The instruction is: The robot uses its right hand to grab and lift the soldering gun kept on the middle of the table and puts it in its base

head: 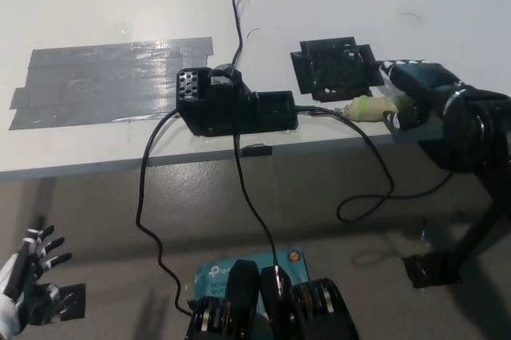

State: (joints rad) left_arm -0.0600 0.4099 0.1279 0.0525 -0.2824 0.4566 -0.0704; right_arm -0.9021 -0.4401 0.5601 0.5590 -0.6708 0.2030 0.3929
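Observation:
The soldering gun, with a pale green wrapped handle, lies near the table's front edge at the right, its tip pointing left toward the black base. My black right hand covers the handle's right end, with fingers curled around it. The gun's rear part is hidden under the hand. A black cable runs from the gun over the table edge and loops below. My white left hand rests low at the lower left, off the table, fingers spread and holding nothing.
A black square pad lies just behind the gun. A wide patch of grey tape covers the table's left part. The table's front edge runs across the middle. Cables hang from the base toward a blue box below.

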